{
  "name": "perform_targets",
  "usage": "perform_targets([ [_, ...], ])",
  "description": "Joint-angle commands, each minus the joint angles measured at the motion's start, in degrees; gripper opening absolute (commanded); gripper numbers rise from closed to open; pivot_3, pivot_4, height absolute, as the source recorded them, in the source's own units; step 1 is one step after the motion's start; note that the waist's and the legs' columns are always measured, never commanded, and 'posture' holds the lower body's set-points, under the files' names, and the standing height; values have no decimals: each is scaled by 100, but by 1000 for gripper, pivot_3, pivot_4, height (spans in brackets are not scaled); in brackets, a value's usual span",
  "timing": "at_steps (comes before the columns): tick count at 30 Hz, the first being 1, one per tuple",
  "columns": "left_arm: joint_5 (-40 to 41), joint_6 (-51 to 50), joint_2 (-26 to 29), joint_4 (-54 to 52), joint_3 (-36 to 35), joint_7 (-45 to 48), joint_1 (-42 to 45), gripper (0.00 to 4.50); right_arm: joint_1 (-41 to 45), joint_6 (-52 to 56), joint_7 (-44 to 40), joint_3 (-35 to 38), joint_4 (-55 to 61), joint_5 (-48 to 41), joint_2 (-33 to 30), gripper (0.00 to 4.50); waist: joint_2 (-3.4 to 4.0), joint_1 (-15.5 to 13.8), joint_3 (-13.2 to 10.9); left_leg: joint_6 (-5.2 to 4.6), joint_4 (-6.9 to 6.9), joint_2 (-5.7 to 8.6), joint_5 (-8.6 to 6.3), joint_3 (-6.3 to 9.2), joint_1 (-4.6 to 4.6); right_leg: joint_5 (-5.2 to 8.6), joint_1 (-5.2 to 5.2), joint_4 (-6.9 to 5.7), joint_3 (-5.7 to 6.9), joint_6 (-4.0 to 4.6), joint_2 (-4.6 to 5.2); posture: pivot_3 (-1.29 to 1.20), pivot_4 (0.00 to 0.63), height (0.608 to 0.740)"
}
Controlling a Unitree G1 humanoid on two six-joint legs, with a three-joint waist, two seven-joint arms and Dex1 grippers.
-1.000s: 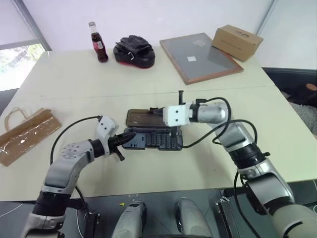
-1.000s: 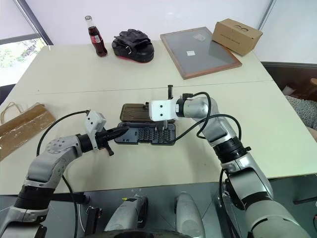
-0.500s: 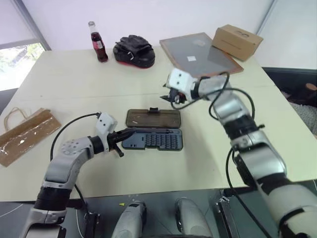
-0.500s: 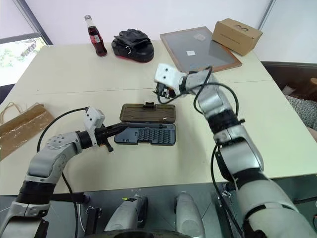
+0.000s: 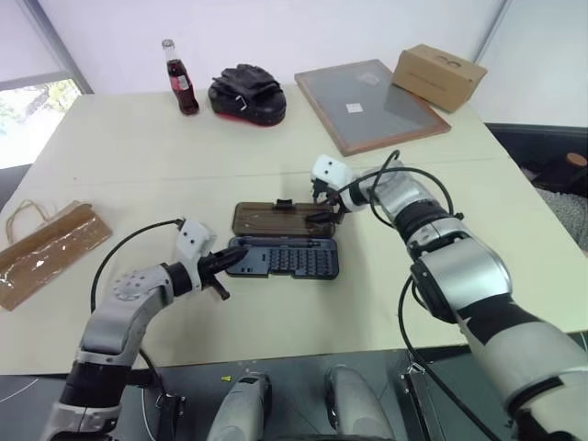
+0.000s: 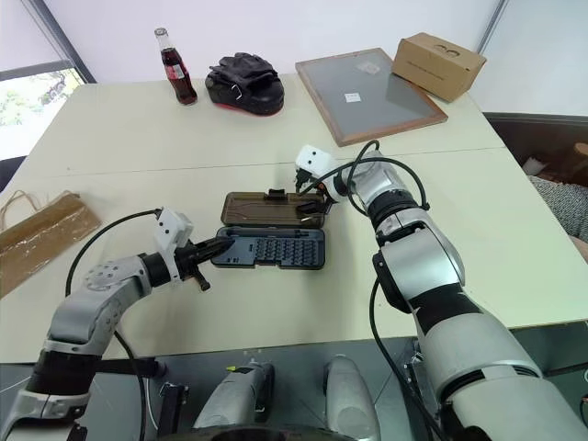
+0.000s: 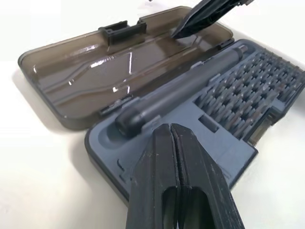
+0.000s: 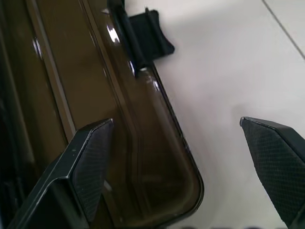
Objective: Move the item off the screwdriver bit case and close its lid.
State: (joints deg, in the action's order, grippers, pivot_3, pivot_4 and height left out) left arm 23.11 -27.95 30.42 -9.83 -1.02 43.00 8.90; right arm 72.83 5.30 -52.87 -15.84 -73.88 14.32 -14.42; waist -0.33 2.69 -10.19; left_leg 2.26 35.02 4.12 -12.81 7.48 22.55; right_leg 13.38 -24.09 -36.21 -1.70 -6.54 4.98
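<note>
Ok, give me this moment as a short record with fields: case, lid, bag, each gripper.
case: screwdriver bit case open on the table, nothing on it
lid: lid lying flat, open
bag: paper bag at the table's left edge, apart from the case
left gripper: left gripper shut, at the case's left end
right gripper: right gripper open, astride the lid's right corner

We see the paper bag [image 5: 46, 253] cut off by the frame's left edge; the small bits [image 5: 303, 262] in the case [image 5: 283, 258] remain too small to distinguish.
</note>
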Motion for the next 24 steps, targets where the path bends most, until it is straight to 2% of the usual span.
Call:
perform_targets([
  [1, 50, 25, 40, -263, -160, -63, -42, 0, 124, -63, 135, 19, -59, 90, 76, 4426, 0, 3, 0, 0, 0, 0, 0, 0, -1, 0, 1, 0, 0, 0, 0, 0, 150, 740],
  [4, 53, 21, 37, -298, -158, -96, -67, 0, 89, -65, 172, 5, -101, 144, 95, 3648, 0, 7, 1, 0, 0, 0, 0, -1, -1, 0, 1, -1, 0, 0, -1, 0, 150, 740],
  [9, 48, 22, 22, -333, -149, -151, -76, 0, 12, -100, 175, -73, -149, 278, 94, 1277, 0, 11, 2, 4, 4, 0, 2, 0, -7, -1, 8, -4, 1, 0, -2, 0, 150, 740],
  [11, 54, 18, 25, -365, -156, -168, -98, 0, -21, -126, 157, -100, -158, 336, 89, 156, -3, 2, 5, 4, 2, 0, 2, 0, -7, 0, 8, -3, 1, 1, -2, 0, 150, 740],
  [24, 56, 28, 50, -348, -201, -209, -61, 0, -147, -363, -139, -313, -150, 651, 98, 69, -2, 4, 8, 4, 2, 0, 2, -1, -10, 0, 11, -3, 1, 1, -4, 0, 150, 740],
])
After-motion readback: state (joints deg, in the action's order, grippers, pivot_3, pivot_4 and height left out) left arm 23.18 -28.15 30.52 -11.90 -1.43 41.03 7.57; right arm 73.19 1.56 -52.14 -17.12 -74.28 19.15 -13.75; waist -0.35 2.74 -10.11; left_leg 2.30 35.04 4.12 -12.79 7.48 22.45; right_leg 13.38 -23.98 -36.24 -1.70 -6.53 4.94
